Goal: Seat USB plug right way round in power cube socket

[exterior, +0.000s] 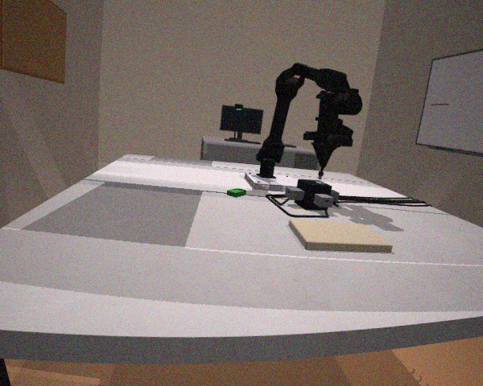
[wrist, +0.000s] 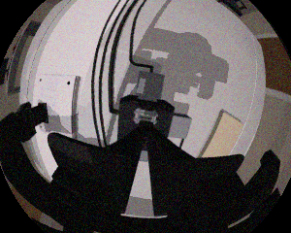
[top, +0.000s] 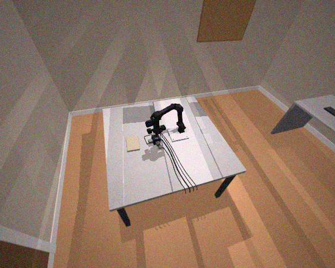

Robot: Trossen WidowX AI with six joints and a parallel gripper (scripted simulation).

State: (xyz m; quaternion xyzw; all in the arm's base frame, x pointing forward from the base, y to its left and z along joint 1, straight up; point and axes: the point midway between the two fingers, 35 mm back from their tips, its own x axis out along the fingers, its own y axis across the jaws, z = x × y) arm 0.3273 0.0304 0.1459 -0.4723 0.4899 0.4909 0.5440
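The black power cube (top: 155, 139) (exterior: 312, 191) (wrist: 127, 109) stands on the table with grey plugs at its sides. Pale detail at the socket (wrist: 145, 116) shows on its top in the wrist view. My gripper (exterior: 321, 169) (wrist: 145, 131) points down above the cube, its narrow fingertips nearly together. It is shut on the USB plug, of which only a tiny dark piece (exterior: 320, 177) shows below the tips in the exterior view. A gap shows between that piece and the cube top in that view. The plug's way round cannot be made out, and the fingers hide most of it.
Black cables (top: 176, 164) (wrist: 94, 83) run from the cube to the table edge. A beige board (top: 132, 143) (exterior: 341, 237) (wrist: 222, 135) lies near the cube. A green block (exterior: 236, 192) lies on the table. The white base plate (top: 180, 138) is under the arm's base.
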